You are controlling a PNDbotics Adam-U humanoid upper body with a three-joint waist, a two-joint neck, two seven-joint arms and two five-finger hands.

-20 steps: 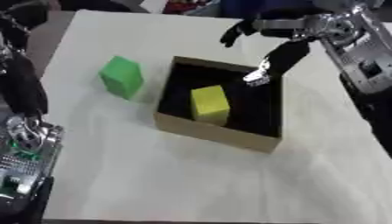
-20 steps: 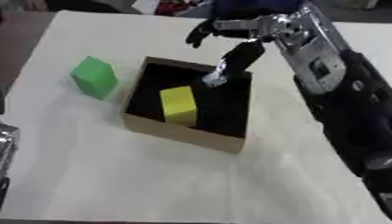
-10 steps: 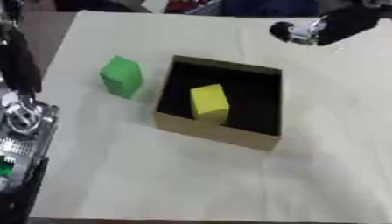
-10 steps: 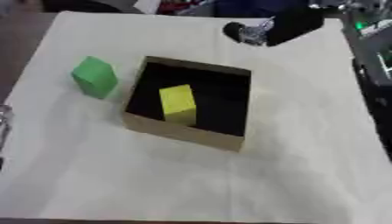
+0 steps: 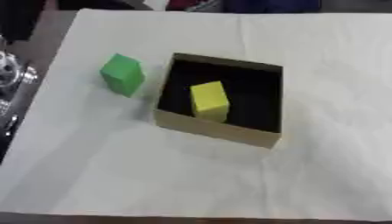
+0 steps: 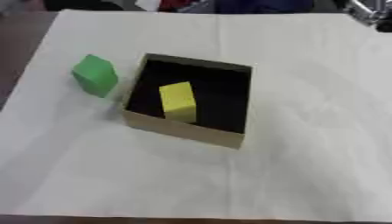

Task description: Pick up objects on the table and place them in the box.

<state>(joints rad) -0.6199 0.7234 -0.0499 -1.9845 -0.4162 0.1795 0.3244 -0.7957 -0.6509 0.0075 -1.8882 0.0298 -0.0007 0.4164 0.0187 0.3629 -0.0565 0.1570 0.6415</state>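
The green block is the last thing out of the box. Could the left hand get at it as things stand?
Probably yes: the green block sits alone on the table, left of the box, with nothing above or around it. The hand itself is only partly in view, at the left edge.

No lettering to read anywhere here. The green block (image 5: 122,74) shows plain faces, the yellow block (image 5: 209,100) is bare too, and the cardboard box (image 5: 218,129) carries no label, number or brand on its visible walls. The white surface (image 5: 191,175) is unmarked.

White cloth (image 5: 229,175) over the table
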